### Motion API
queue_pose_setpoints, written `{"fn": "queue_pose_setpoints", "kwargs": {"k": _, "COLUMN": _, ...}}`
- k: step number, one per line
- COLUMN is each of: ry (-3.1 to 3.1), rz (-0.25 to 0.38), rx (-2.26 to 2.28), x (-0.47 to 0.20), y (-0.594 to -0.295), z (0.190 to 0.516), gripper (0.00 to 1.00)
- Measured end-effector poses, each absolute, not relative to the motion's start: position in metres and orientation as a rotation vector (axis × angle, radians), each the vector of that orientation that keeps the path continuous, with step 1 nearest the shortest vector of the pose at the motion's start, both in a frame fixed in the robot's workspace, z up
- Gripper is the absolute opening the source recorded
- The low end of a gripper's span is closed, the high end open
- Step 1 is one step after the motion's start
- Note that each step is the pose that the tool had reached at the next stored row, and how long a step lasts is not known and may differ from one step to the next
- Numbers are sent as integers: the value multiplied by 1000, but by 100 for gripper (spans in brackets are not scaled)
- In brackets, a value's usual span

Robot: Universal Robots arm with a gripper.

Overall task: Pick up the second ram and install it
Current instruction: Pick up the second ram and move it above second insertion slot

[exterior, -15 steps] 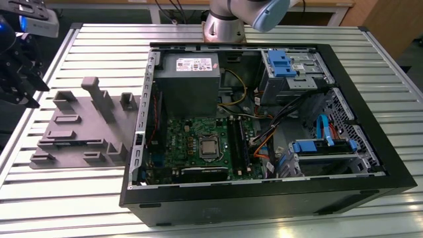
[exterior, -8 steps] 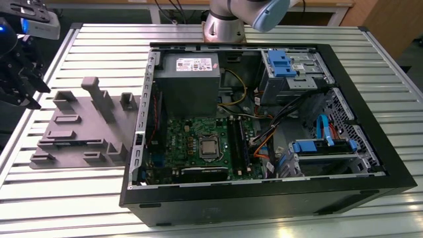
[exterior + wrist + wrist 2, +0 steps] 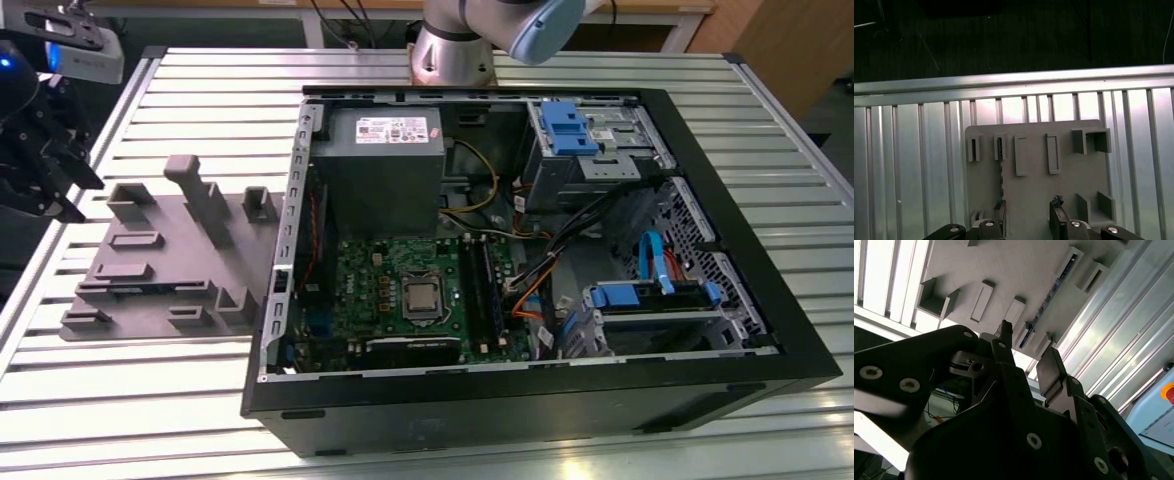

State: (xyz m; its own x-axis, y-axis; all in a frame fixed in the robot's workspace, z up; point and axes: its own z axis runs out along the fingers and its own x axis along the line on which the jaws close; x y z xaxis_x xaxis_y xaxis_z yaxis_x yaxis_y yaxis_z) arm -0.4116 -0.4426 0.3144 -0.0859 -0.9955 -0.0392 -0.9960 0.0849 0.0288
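Grey tray holds second ram edge-up, nr spread fingers, not touching.

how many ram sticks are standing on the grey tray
1. The second ram stands on edge in the slotted blocks of the grey tray, near the open gripper. The tray's raised blocks could hide another.

Exterior view: high, oblique, over case and tray; both wrist views face the tray closely, past the gripper.
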Motion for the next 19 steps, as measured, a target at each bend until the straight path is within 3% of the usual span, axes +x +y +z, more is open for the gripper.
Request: {"fn": "queue_pose_setpoints", "kwargs": {"k": 19, "ry": 2307, "rz": 75, "rx": -2117, "x": -412, "y": -443, "z": 305, "gripper": 47}}
